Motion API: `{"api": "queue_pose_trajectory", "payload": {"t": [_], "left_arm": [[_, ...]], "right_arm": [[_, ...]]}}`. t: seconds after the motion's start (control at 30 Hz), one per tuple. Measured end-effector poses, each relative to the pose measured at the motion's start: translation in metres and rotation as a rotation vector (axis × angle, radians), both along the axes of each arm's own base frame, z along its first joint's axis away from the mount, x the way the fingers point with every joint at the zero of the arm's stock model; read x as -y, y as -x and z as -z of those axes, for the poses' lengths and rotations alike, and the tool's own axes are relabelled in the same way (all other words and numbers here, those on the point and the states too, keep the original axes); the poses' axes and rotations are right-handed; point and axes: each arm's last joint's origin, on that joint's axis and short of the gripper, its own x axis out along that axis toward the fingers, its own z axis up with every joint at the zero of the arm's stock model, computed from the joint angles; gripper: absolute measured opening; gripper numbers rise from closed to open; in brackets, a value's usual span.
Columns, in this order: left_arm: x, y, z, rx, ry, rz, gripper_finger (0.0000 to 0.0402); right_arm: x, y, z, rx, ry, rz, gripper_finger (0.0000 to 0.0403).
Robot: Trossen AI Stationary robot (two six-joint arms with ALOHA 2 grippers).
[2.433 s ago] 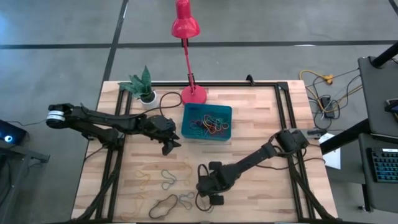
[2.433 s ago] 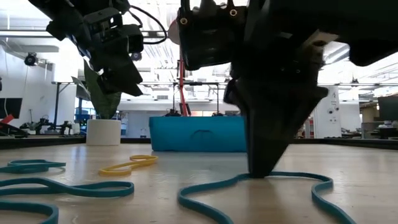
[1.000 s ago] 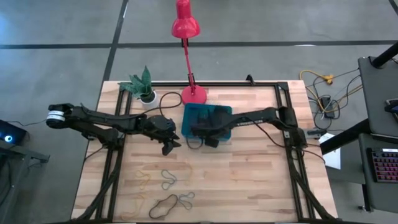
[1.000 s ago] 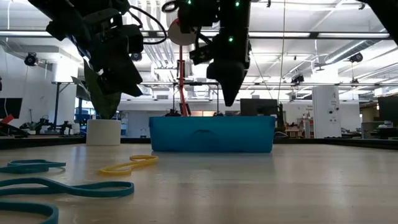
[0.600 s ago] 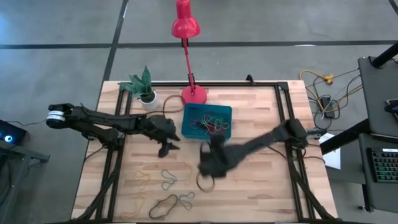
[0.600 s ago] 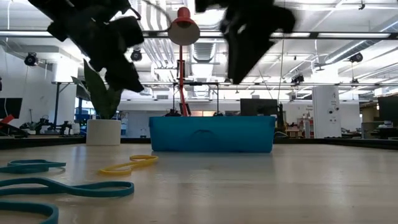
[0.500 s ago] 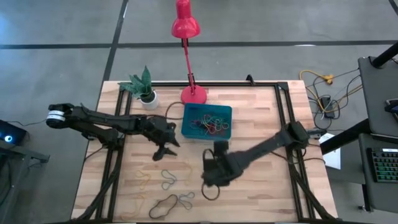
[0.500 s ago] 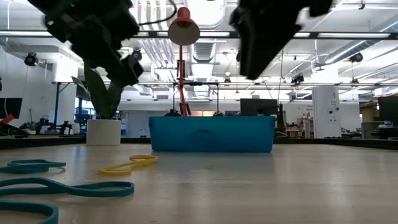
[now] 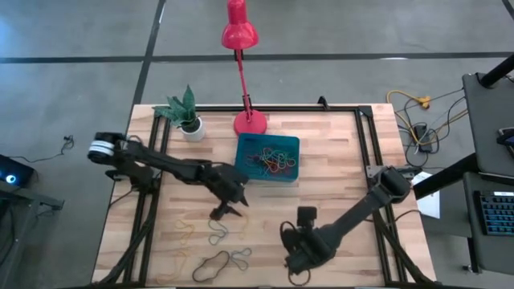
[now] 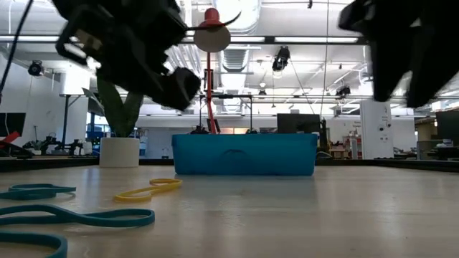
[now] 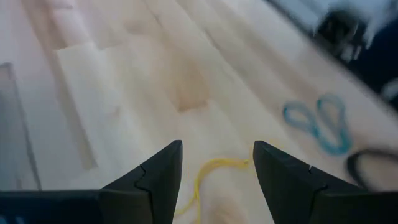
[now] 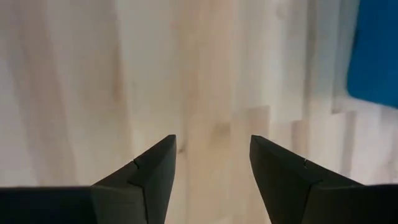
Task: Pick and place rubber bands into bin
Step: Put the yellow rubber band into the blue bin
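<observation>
Both end effectors [image 9: 227, 209] [image 9: 295, 263] spread, empty, left over loose bands, right over bare table [image 9: 337, 168], clear of bin [image 9: 267, 158]

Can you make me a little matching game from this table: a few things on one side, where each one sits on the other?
Things:
1. bin
2. red lamp
3. plant pot
4. left tool

Places:
A. far left corner of the table
B. above the loose rubber bands
C. far edge, just behind the bin
D. middle of the table, holding coloured bands

Pairs: 1-D, 2-C, 3-A, 4-B
</observation>
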Motion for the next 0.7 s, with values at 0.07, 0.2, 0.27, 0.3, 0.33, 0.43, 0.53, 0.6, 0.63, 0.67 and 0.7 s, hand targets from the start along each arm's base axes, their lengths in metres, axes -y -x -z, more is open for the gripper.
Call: {"api": "queue_pose_trajectory", "payload": {"t": [0.07, 0.2, 0.27, 0.3, 0.33, 0.43, 0.53, 0.6, 0.63, 0.67, 0.7], "left_arm": [[0.004, -0.007, 0.009, -0.024, -0.070, 0.066, 0.0182], [0.013, -0.019, 0.023, -0.090, -0.144, 0.135, 0.0182], [0.018, -0.025, 0.030, -0.105, -0.196, 0.124, 0.0182], [0.019, -0.027, 0.033, -0.108, -0.233, 0.115, 0.0182], [0.021, -0.030, 0.036, -0.111, -0.271, 0.107, 0.0181], [0.023, -0.034, 0.042, -0.126, -0.336, 0.108, 0.0169], [0.023, -0.036, 0.046, -0.175, -0.339, 0.118, 0.0139], [0.023, -0.034, 0.048, -0.210, -0.341, 0.126, 0.0112], [0.023, -0.034, 0.048, -0.218, -0.341, 0.128, 0.0097], [0.023, -0.033, 0.050, -0.225, -0.340, 0.129, 0.0080], [0.023, -0.033, 0.051, -0.232, -0.337, 0.130, 0.0064]], "right_arm": [[-0.005, 0.005, 0.001, -0.003, 0.002, -0.017, 0.0192], [-0.012, 0.012, 0.003, -0.010, 0.011, -0.043, 0.0191], [-0.014, 0.016, 0.005, -0.014, 0.021, -0.054, 0.0192], [-0.015, 0.019, 0.007, -0.019, 0.026, -0.056, 0.0192], [-0.015, 0.021, 0.009, -0.022, 0.030, -0.055, 0.0191], [-0.015, 0.025, 0.013, -0.032, 0.040, -0.043, 0.0191], [-0.015, 0.027, 0.015, -0.036, 0.050, -0.043, 0.0191], [-0.015, 0.027, 0.016, -0.033, 0.052, -0.043, 0.0191], [-0.015, 0.028, 0.016, -0.029, 0.058, -0.040, 0.0192], [-0.015, 0.028, 0.016, -0.021, 0.066, -0.037, 0.0192], [-0.015, 0.028, 0.017, -0.017, 0.071, -0.035, 0.0191]]}}
